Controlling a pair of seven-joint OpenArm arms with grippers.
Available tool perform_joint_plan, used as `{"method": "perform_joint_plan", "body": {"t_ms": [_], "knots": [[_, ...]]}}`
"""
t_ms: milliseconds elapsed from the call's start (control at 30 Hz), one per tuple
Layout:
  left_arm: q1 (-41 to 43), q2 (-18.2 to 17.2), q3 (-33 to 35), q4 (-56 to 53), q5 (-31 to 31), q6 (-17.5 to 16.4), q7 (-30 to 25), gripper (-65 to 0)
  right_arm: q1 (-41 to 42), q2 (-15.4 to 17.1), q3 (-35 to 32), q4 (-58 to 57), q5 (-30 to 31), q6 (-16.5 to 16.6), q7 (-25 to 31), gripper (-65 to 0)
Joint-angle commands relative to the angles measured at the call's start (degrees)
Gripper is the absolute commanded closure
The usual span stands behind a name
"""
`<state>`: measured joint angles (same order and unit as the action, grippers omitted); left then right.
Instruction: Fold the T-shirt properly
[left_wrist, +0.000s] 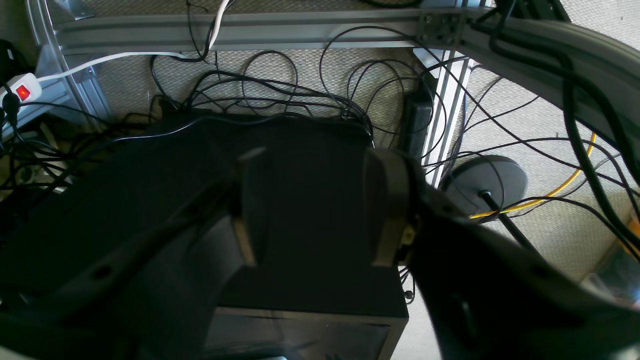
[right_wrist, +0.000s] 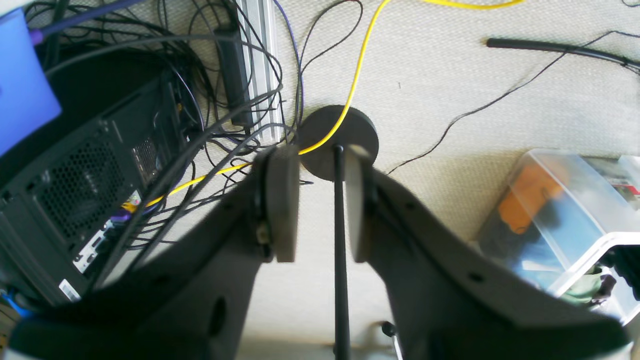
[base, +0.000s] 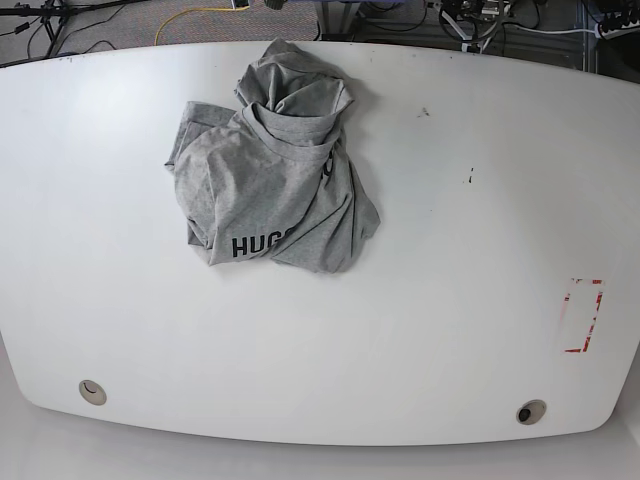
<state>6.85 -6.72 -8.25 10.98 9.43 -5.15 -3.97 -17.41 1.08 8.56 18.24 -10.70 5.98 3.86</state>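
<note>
- The grey T-shirt (base: 268, 175) lies crumpled in a heap on the white table (base: 420, 330), in the upper left of the base view – left of the table's middle and near its far edge.
- Black lettering shows on the heap's lower edge, towards the bottom of the frame; the collar sits near the heap's middle, turned up.
- The heap runs roughly from upper right to lower left, though it is too bunched to give a clear long axis; neither sleeves nor hem can be told apart.
- Part of the left gripper shows at the top edge of the base view – both wrist cameras look at the floor beside the table, not at the shirt.
- The left gripper (left_wrist: 320, 210) hangs over a dark computer case (left_wrist: 300, 280) and tangled cables; its jaws stand well apart with nothing between them.
- The right gripper (right_wrist: 315, 205) hangs over carpet, a yellow cable (right_wrist: 350, 95) and a round black stand base (right_wrist: 360, 132); its jaws stand at a narrow gap. The thin stand pole seen in that gap appears to lie beyond the jaws, not held.
- Since the heap lies on the base view's left, the right arm's side, my judgement is that the right arm is the nearer one, and the shirt must be spread flat before any fold.
</note>
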Motion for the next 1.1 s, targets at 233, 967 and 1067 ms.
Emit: {"method": "perform_joint_plan", "body": {"t_ms": [233, 967, 1067], "knots": [[0.23, -0.46, 0.0, 0.42, 0.24, 0.08, -0.14, -27.3, -1.12, 0.11, 0.09, 0.33, 0.22, -0.18, 0.1, -14.9], [0.14, -0.21, 0.05, 0.62, 0.32, 0.13, -0.64, -27.2, -1.25, 0.28, -0.07, 0.08, 0.44, 0.21, 0.42, -14.4], [0.14, -0.08, 0.07, 0.86, 0.17, 0.05, -0.61, -26.9, -1.23, 0.22, -0.16, 0.2, 0.55, 0.24, 0.46, -13.7]]}}
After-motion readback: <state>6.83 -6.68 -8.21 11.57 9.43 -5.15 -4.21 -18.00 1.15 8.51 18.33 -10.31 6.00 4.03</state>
